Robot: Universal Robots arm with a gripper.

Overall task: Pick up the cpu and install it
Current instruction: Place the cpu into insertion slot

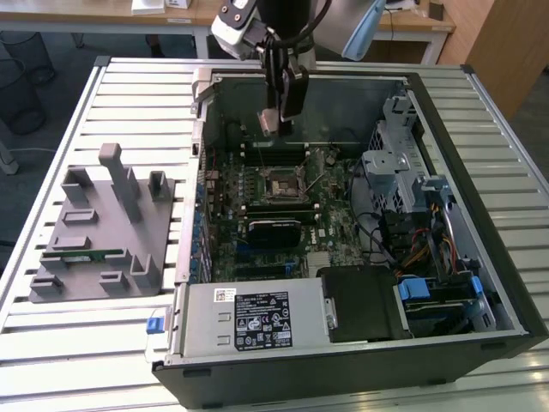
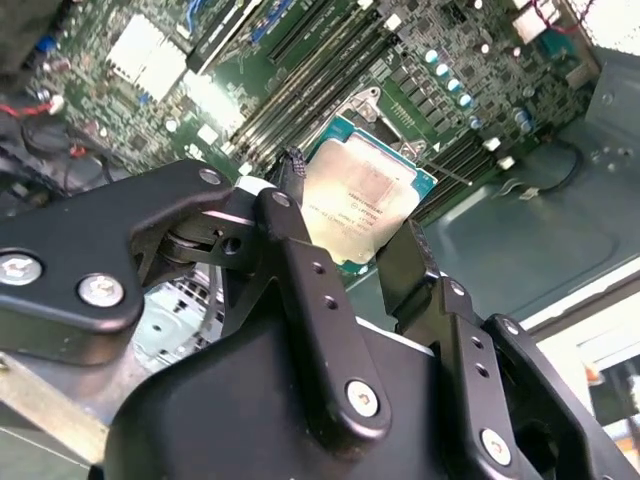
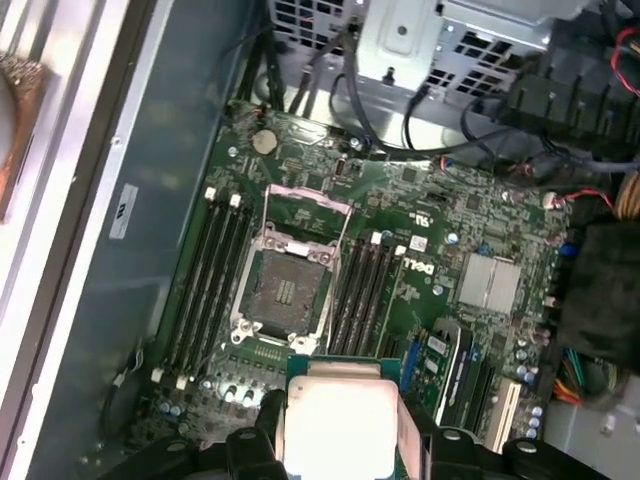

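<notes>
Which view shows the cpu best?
The second wrist view: the cpu faces the camera with its metal top plain to see, held by the gripper. The first wrist view shows its top cut off by the picture's edge; the exterior view shows a small pale patch.

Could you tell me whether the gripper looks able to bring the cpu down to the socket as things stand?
Probably yes: the gripper, shut on the cpu, hangs over the open case, and the socket lies open and empty with nothing above it.
</notes>
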